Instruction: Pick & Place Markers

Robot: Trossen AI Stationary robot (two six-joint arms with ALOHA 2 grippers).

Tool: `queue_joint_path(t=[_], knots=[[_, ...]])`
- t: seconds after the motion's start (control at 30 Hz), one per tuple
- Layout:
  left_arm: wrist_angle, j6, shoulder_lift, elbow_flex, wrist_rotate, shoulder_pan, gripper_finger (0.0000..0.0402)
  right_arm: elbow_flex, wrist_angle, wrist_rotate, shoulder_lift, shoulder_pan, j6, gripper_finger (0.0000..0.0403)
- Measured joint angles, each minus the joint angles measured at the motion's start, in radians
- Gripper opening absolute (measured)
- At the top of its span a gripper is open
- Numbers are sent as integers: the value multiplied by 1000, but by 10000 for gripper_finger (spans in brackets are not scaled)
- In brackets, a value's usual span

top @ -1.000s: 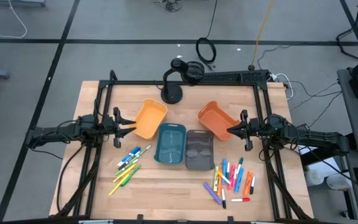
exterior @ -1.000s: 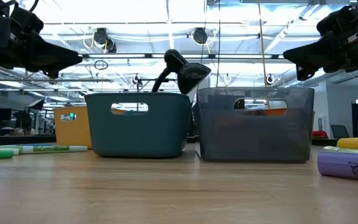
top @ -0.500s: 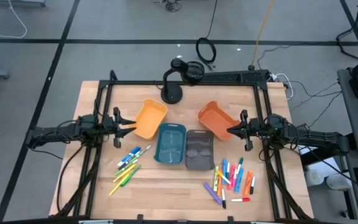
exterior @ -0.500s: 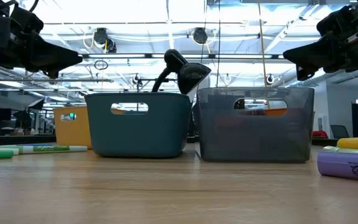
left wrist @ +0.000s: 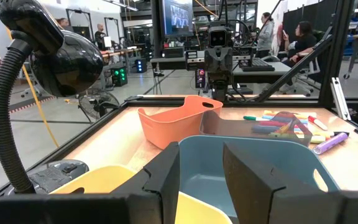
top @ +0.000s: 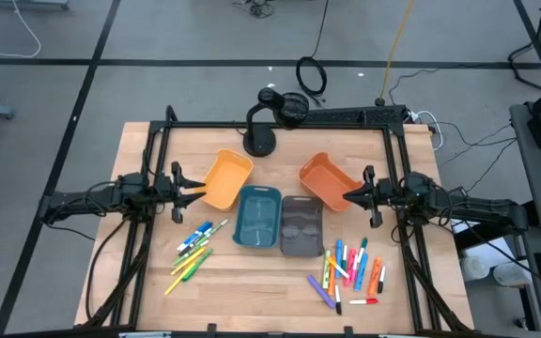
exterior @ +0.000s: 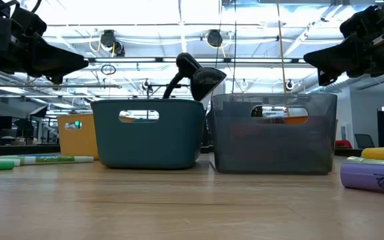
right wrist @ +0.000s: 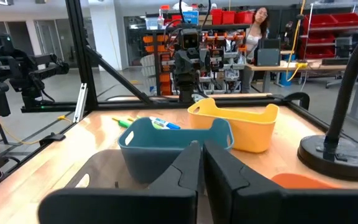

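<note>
Two groups of markers lie flat on the wooden table: one near the front left (top: 193,252), one near the front right (top: 353,270). My left gripper (top: 198,194) hangs level above the table's left side, beside the yellow bin, fingers open (left wrist: 201,171) and nothing between them. Level above the right side, by the orange bin, my right gripper (top: 347,197) has its fingers shut (right wrist: 202,158) on nothing. In the low view a purple marker (exterior: 375,177) lies at the right and a green-and-white one (exterior: 45,159) at the left.
Four small bins stand mid-table: yellow (top: 227,178), orange (top: 327,180), teal (top: 258,218) and grey (top: 301,225). A black gooseneck stand (top: 263,122) sits at the far edge. A black frame (top: 280,125) rims the table. People show in the room beyond.
</note>
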Motion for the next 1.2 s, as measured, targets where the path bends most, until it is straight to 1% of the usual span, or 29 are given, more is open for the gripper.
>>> queue_joint_path(t=[0.07, 0.13, 0.2, 0.23, 0.3, 0.37, 0.53, 0.7, 0.8, 0.87, 0.93, 1.03, 1.1, 1.2], knots=[[0, 0, 0, 0, 0, 0, 127, 0, 13, -2, 0, 0, 97, 11], [0, 0, 0, 0, 0, 0, 127, 0, 32, 0, 0, 0, 266, 11], [0, 0, 0, 0, 0, 0, 127, 0, 58, 19, 0, 0, 403, 11], [0, 0, 0, 0, 0, 0, 127, 0, 74, 39, 0, 0, 447, 11], [0, 0, 0, 0, 0, 0, 127, 0, 130, 81, 0, 0, 485, 11], [0, 0, 0, 0, 0, 0, 127, 0, 174, 112, 0, 0, 489, 11], [0, 0, 0, 0, 0, 0, 127, 0, 216, 143, 0, 0, 489, 11], [0, 0, 0, 0, 0, 0, 127, 0, 236, 244, 0, 0, 483, 11], [0, 0, 0, 0, 0, 0, 127, 0, 210, 311, 0, 1, 582, 11], [0, 0, 0, 0, 0, 0, 127, 0, 184, 313, 6, 14, 699, 11], [0, 0, 0, 0, 0, 0, 127, 0, 175, 289, 24, 51, 782, 11], [0, 0, 0, 0, 0, 0, 127, 0, 281, 250, 71, 168, 799, 11], [0, 0, 0, 0, 0, 0, 127, 0, 454, 268, 121, 281, 742, 11], [0, 0, 0, 0, 0, 0, 127, 14, 768, 343, 224, 478, 519, 11]])
